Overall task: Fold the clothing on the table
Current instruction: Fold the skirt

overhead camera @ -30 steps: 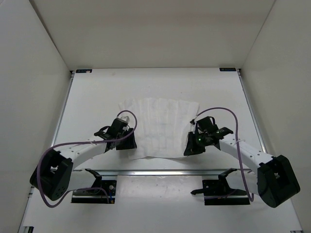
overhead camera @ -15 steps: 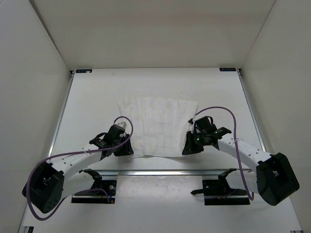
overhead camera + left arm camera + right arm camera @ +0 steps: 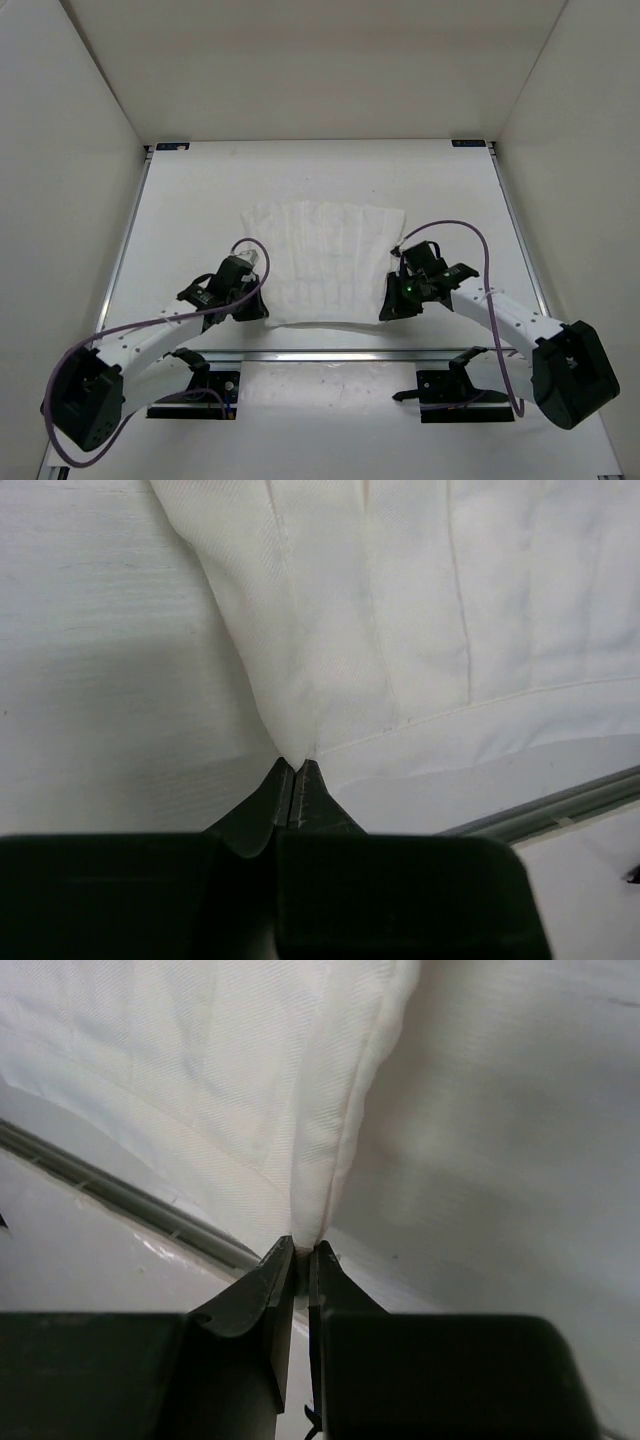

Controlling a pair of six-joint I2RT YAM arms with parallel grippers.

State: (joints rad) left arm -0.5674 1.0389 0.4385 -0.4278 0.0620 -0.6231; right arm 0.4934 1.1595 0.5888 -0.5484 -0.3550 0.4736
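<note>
You have both near corners of the clothing (image 3: 325,262) pinched.
Your left gripper (image 3: 293,771) and right gripper (image 3: 302,1250) are clamped on its near hem corners, just beyond the near rail (image 3: 330,353); the table (image 3: 200,195) stretches on past the far hem.

Pleated white clothing (image 3: 325,265) flat on white table (image 3: 200,215)

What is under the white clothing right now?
The clothing lies on the white table, which shows around it. The left fingers and right fingers each pinch a near corner. Anything beneath the fabric is covered.
</note>
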